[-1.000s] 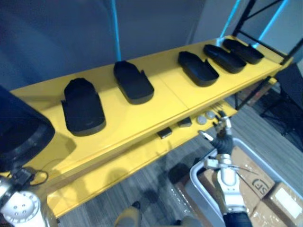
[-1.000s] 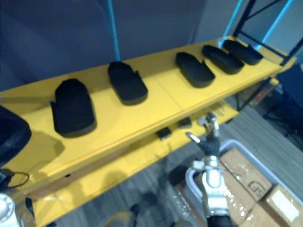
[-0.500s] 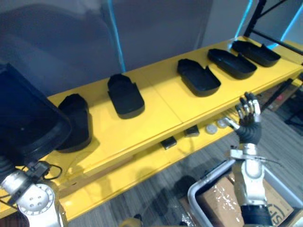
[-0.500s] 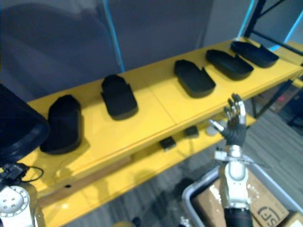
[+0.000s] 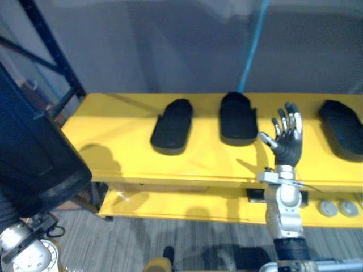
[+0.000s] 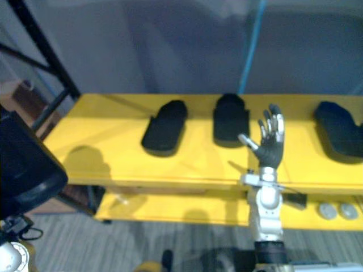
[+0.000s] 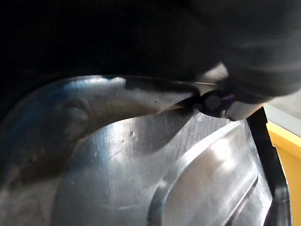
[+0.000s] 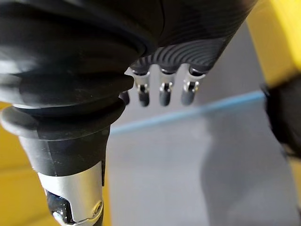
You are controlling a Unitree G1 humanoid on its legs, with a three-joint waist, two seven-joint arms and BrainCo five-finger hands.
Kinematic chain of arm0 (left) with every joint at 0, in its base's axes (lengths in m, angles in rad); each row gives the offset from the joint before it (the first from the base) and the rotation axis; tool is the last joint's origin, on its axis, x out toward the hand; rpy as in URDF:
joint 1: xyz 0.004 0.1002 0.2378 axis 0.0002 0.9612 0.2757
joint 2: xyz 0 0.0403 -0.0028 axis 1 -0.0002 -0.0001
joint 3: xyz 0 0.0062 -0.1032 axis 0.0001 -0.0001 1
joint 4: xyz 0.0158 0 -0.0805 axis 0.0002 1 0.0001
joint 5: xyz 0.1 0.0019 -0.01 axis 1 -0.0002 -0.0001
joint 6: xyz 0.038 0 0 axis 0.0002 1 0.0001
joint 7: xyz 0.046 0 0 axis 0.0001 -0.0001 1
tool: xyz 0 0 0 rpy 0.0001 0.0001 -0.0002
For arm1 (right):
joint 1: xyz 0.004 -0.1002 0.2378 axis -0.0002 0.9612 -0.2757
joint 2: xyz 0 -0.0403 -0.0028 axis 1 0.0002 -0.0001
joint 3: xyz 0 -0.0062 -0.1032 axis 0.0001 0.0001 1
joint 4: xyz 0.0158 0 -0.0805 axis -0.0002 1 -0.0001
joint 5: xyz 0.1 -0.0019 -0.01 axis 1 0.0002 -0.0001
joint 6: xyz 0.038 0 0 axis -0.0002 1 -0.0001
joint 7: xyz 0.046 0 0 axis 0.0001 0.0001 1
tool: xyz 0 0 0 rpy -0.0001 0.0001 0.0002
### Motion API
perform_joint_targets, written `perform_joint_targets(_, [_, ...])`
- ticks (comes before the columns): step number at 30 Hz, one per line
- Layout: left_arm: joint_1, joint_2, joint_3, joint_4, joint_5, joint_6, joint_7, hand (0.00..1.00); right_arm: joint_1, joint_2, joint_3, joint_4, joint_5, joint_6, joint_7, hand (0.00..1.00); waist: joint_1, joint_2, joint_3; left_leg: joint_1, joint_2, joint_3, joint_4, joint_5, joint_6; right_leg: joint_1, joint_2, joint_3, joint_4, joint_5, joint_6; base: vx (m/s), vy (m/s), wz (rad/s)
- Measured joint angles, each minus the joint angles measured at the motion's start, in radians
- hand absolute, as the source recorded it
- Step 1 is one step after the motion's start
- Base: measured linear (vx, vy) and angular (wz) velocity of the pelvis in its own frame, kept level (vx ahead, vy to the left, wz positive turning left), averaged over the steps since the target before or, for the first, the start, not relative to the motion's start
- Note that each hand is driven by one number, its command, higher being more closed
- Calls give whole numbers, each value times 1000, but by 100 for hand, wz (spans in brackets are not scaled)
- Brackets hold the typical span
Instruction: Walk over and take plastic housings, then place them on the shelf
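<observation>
- Straight ahead, the yellow top shelf (image 5: 113, 141) carries three black plastic housings lying flat and well apart: the left housing (image 5: 172, 126), the middle housing (image 5: 237, 118) just beside it, and the right housing (image 5: 343, 135) at the edge of the head views.
- A lower shelf (image 5: 187, 207) holds two round discs (image 5: 338, 208) side by side and a small dark block (image 5: 255, 195).
- The right hand (image 5: 286, 141) is raised upright in front of the top shelf, seen between the middle and right housings, with fingers (image 8: 162, 92) straight and spread, thumb out to the side, touching none of them.
- Close at the robot's left, a big dark housing (image 5: 34, 158) stands above the left arm (image 5: 22, 255); the left wrist view looks into its glossy grey hollow (image 7: 141, 165).
- The left hand (image 7: 258, 52) shows as a dark mass against that housing; whether it is clamped on it I cannot tell.
- A blue post (image 5: 252, 51) rises behind the shelf.
</observation>
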Motion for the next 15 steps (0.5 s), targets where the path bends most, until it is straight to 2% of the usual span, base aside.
perform_joint_targets(2, [1, 0, 1, 0, -9, -18, -8, 100, 0, 3, 0, 1, -1, 0, 0, 0, 0, -5, 2, 17, -5, 16, -9, 0, 3, 0, -9, 21, 1, 0, 0, -7, 56, -26])
perform_joint_targets(5, [-22, 0, -1, -1, -8, -53, -49, 100, 4, 3, -23, 1, -26, -1, -6, 0, -19, -13, 5, 33, -21, 34, -29, -4, 9, -5, -30, 35, 14, -21, 3, -33, 41, -18])
perform_joint_targets(8, [-80, 12, -10, 0, -2, -60, -69, 100, 33, 1, -61, 0, -40, -1, -27, 0, -51, -21, 27, 52, -33, 31, -34, -11, 18, -47, -81, 51, 163, -56, -16, -36, 48, 1])
perform_joint_targets(9, [-102, 32, -36, 6, -1, -61, -62, 100, 64, 3, -74, -1, -41, -1, -42, 0, -62, -17, 30, 56, -30, 12, -34, -12, 19, -95, -108, 73, 298, -43, -37, -87, 134, 22])
perform_joint_targets(10, [-120, 68, -58, 12, 9, -62, -54, 100, 88, 4, -83, -1, -41, -1, -47, 0, -71, -19, 32, 73, -21, 2, -34, -13, 22, -152, -115, 142, 416, -11, -82, -87, 149, 21])
perform_joint_targets(11, [-123, 89, -67, 12, 16, -60, -39, 100, 91, 4, -86, -1, -43, -1, -46, 0, -79, -21, 37, 81, -10, -8, -36, -14, 24, -178, -115, 173, 469, 9, -100, -101, 133, 16])
perform_joint_targets(12, [-142, 130, -87, 29, 27, -57, -9, 100, 97, 11, -90, -6, -61, -1, -45, 0, -94, -14, 45, 84, 8, -26, -42, -12, 32, -217, -94, 225, 504, -36, -103, -162, 91, 33])
perform_joint_targets(13, [-183, 148, -102, 61, 37, -49, 11, 100, 105, 12, -102, -29, -76, -2, -44, 0, -107, -14, 45, 76, 24, -52, -43, -11, 31, -225, -54, 252, 443, -87, -90, -206, 86, 42])
perform_joint_targets(14, [-202, 148, -105, 73, 35, -37, 17, 100, 107, 12, -109, -47, -78, -7, -43, 0, -110, -14, 45, 66, 29, -61, -41, -11, 31, -230, -33, 268, 394, -96, -84, -245, 51, 48])
perform_joint_targets(15, [-230, 142, -106, 94, 33, -16, 28, 100, 111, 12, -127, -89, -76, -23, -42, 0, -115, -15, 45, 50, 31, -76, -43, -11, 30, -230, 0, 291, 276, -97, -70, -208, 17, 33])
